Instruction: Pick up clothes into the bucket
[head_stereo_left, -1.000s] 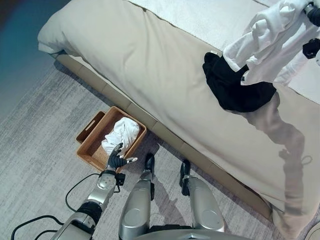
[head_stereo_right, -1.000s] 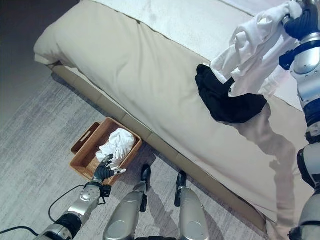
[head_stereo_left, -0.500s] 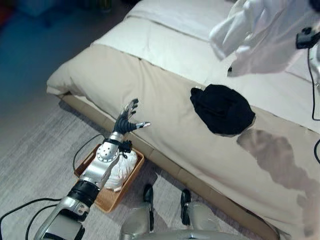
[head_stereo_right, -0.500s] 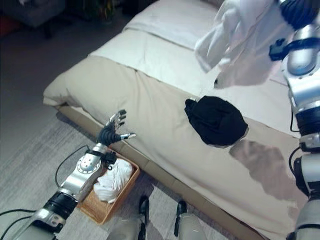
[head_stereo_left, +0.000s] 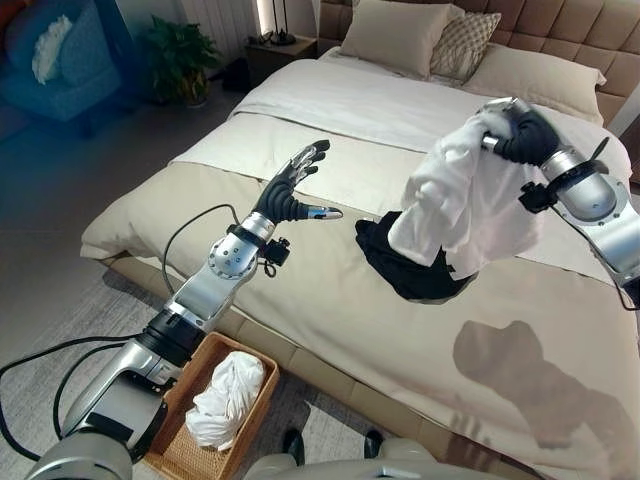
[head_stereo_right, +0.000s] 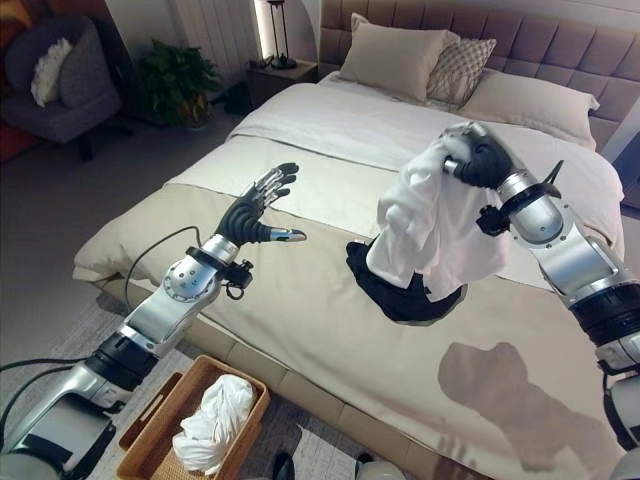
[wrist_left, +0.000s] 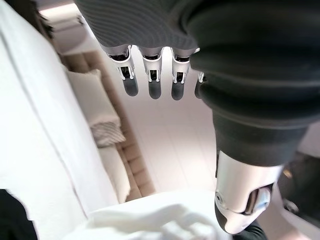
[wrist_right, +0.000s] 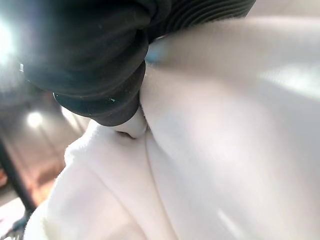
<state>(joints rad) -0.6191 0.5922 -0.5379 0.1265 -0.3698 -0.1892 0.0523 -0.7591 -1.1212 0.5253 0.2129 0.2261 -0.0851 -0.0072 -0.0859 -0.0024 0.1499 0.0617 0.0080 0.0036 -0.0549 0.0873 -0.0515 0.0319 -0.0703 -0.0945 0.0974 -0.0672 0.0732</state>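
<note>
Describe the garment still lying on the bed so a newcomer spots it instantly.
On the beige bedspread, near its middle, a black garment lies crumpled, partly behind the white shirt hanging from the right hand. It is the one dark piece; the other clothes are white.

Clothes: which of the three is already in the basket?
The crumpled white garment in the wicker basket on the floor; the other white garment hangs from the right robot hand, and the black garment lies on the bed.

Right robot hand (head_stereo_right: 478, 160) grips a white garment (head_stereo_right: 430, 235) hanging above black clothing (head_stereo_right: 395, 290) on a bed (head_stereo_right: 330, 130). Left robot hand (head_stereo_right: 252, 212) hovers open. Wicker basket (head_stereo_right: 150, 440) on the floor holds white cloth (head_stereo_right: 212, 420).
</note>
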